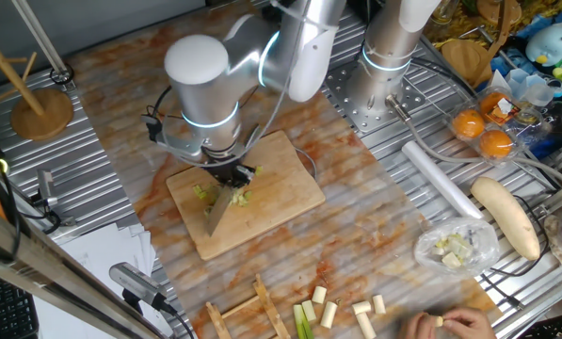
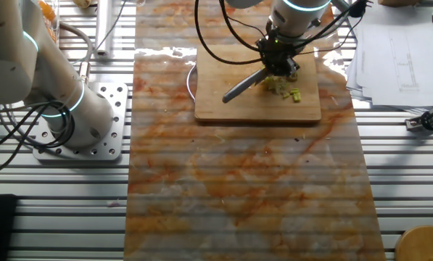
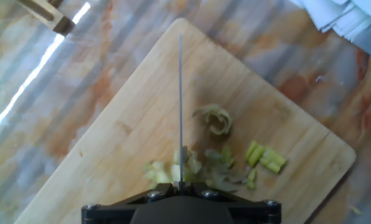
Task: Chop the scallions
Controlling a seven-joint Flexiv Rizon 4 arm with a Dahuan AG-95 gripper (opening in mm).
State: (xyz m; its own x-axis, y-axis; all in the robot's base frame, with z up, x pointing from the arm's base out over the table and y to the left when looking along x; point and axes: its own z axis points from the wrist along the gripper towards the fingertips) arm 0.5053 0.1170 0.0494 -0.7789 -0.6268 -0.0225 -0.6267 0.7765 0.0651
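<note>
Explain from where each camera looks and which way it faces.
One fixed view: high at one side, looking down on the rectangular wooden cutting board; silver arm and hand show.
The other fixed view: high at the opposite side, same board; arm and hand show.
Hand view: on the hand, looking down the thin metal knife blade.
All share board and chopped green scallion bits.

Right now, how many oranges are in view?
2, side by side near the right edge of one fixed view: the left orange and the right orange. Others may be hidden behind them.
</note>
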